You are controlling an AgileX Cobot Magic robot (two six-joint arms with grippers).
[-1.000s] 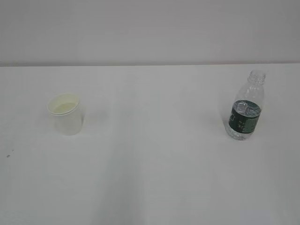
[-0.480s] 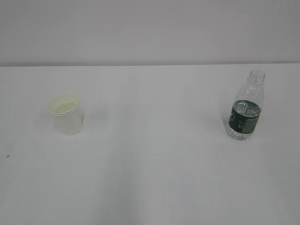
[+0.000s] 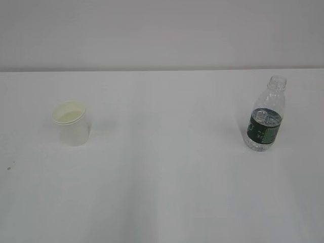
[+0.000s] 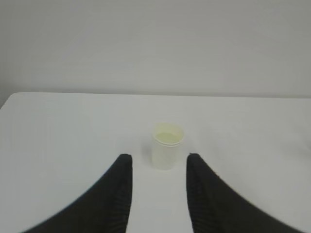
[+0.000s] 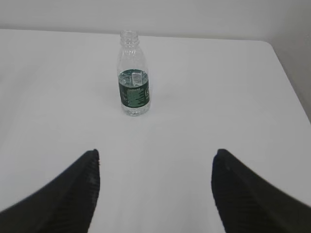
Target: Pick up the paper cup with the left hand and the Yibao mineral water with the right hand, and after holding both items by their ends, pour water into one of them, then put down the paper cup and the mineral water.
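White tabletop [image 3: 167, 177] fills your exterior view, with a pale wall behind it; neither arm shows there. On your right stands the Yibao mineral water [image 3: 265, 115], upright, uncapped, with a dark green label band and water up to about the top of the label. Well apart on your left sits the paper cup [image 3: 71, 123], upright, mouth open. Your right hand [image 5: 155, 158] has its prongs spread wide, and the bottle [image 5: 133, 81] stands ahead of it, left of the gap's centre, untouched. Your left hand [image 4: 158, 161] has its prongs parted, with the cup [image 4: 167, 146] well beyond the tips, lined up with the gap.
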